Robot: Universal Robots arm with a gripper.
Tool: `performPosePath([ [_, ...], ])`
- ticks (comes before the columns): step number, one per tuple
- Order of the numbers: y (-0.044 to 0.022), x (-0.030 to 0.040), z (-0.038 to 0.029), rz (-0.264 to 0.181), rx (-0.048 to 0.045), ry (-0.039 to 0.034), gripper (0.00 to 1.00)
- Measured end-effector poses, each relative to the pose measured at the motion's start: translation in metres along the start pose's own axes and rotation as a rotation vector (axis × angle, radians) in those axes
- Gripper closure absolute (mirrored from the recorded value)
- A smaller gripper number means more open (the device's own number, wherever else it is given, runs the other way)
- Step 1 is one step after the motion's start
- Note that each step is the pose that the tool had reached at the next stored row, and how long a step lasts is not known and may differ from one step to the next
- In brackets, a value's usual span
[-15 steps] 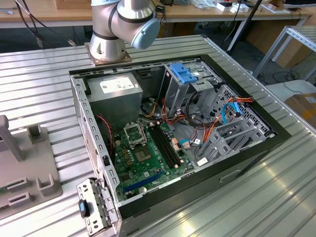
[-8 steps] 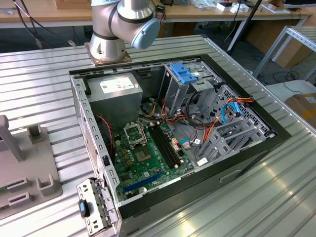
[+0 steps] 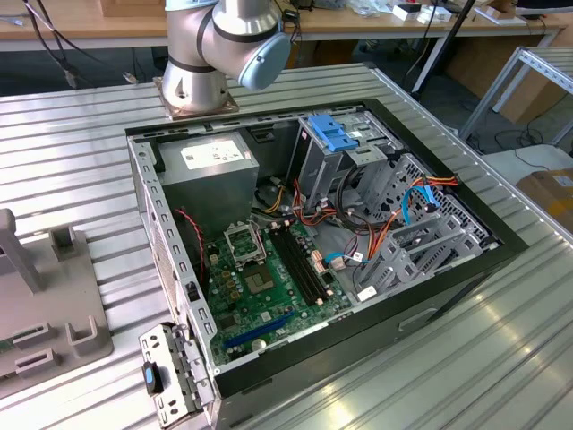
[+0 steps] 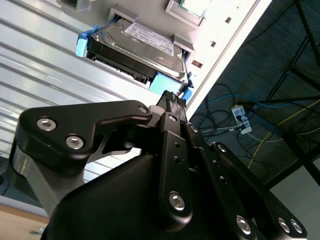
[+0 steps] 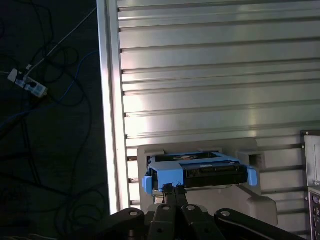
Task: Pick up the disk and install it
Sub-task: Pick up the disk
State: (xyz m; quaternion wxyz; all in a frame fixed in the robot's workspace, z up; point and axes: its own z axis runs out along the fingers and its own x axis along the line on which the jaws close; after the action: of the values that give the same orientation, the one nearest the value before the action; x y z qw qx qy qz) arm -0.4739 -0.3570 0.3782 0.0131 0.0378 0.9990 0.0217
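- The disk (image 5: 210, 174), silver-grey with a white label, stands on its edge in a grey holder (image 5: 250, 202). In the second wrist view its labelled face (image 4: 142, 42) is turned sideways.
- Bright blue rails (image 5: 150, 181) frame the disk's sides and stick out a little past the holder's walls.
- The holder rests on the slatted aluminium table (image 5: 210, 75), close to the table's edge.
- The gripper (image 5: 172, 189) points straight at the disk's near edge, with its black linkages narrowing to a tip against the blue rail.
- In the second wrist view the gripper (image 4: 172, 96) shows its two fingertips drawn close together with no clear gap. They are touching or just beside the blue plastic, and I cannot tell whether they pinch it.
- Beyond the table's edge, a white power strip (image 5: 27, 82) and loose cables lie on the dark floor.
- In the exterior view the arm's base (image 3: 192, 94) is bolted to the table just behind an open computer case (image 3: 501, 246). Its shoulder joint (image 3: 242, 36) leans over the base, and the rest of the arm runs out of frame.
- Inside the case are a green motherboard (image 3: 269, 278), a grey power-supply box (image 3: 206, 170) and a metal cage with a blue bracket (image 3: 333, 133) on top.
- A grey fixture (image 3: 54, 305) sits on the table at the exterior view's left of the case.
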Motion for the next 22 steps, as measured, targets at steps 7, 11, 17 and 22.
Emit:
performPosePath([
  [7, -0.0001, 0.0, 0.0001, -0.029, 0.0004, 0.0011, 0.89],
  [11, -0.0001, 0.0, 0.0003, -0.109, -0.0015, 0.0046, 0.89],
  [17, -0.0001, 0.0, 0.0012, -0.243, -0.0047, 0.0106, 0.89],
  [22, -0.0002, 0.0001, 0.0029, -0.393, -0.0084, 0.0171, 0.89],
])
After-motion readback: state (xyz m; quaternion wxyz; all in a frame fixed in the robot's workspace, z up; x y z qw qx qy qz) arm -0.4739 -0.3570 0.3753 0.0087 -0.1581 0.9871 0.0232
